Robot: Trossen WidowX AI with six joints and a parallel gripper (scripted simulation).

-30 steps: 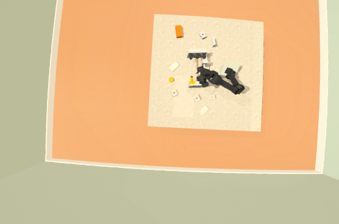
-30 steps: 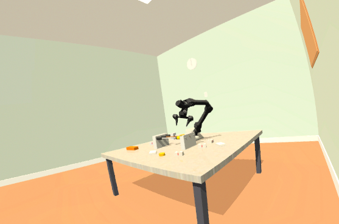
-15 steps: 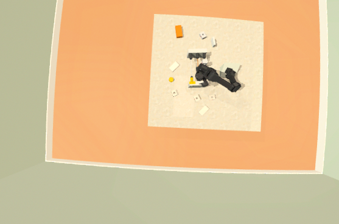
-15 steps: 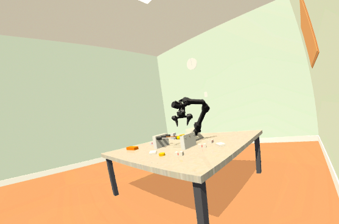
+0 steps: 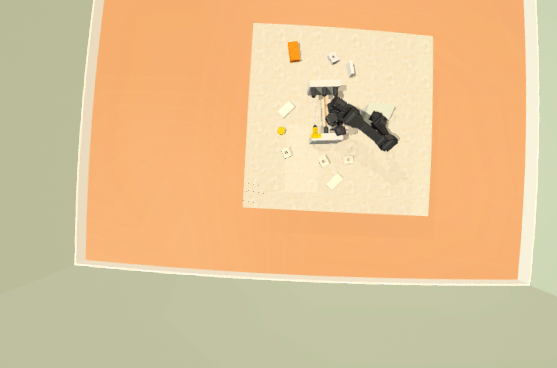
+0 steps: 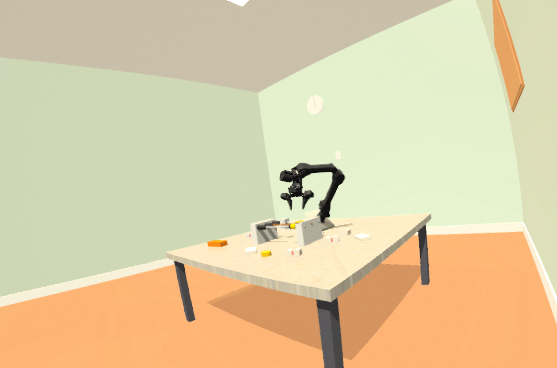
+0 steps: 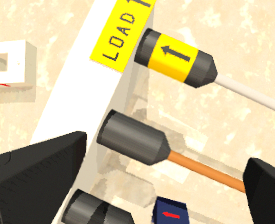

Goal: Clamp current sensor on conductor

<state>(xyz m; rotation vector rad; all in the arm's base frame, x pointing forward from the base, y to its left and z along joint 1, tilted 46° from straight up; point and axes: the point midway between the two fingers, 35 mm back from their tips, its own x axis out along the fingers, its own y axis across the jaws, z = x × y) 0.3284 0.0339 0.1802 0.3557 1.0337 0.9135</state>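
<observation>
A white fixture (image 5: 325, 84) (image 6: 309, 232) carries three parallel conductors. In the wrist view a yellow LOAD label (image 7: 124, 26) sits on its white end block. Beside the label, a white conductor wears a yellow sleeve with an arrow (image 7: 170, 56) (image 5: 315, 132). The middle conductor (image 7: 208, 169) is orange with a grey ferrule (image 7: 131, 137). A third grey ferrule (image 7: 97, 216) lies lower. My gripper (image 7: 165, 155) (image 5: 334, 120) (image 6: 296, 202) hangs above the fixture, open and empty, its fingers astride the lower two conductors.
An orange block (image 5: 294, 51) (image 6: 217, 243), a yellow disc (image 5: 281, 131) (image 6: 266, 253) and several small white pieces (image 5: 286, 108) (image 5: 335, 181) (image 5: 333, 58) lie scattered on the table (image 5: 384, 190). A white square piece (image 7: 8, 63) lies left of the fixture.
</observation>
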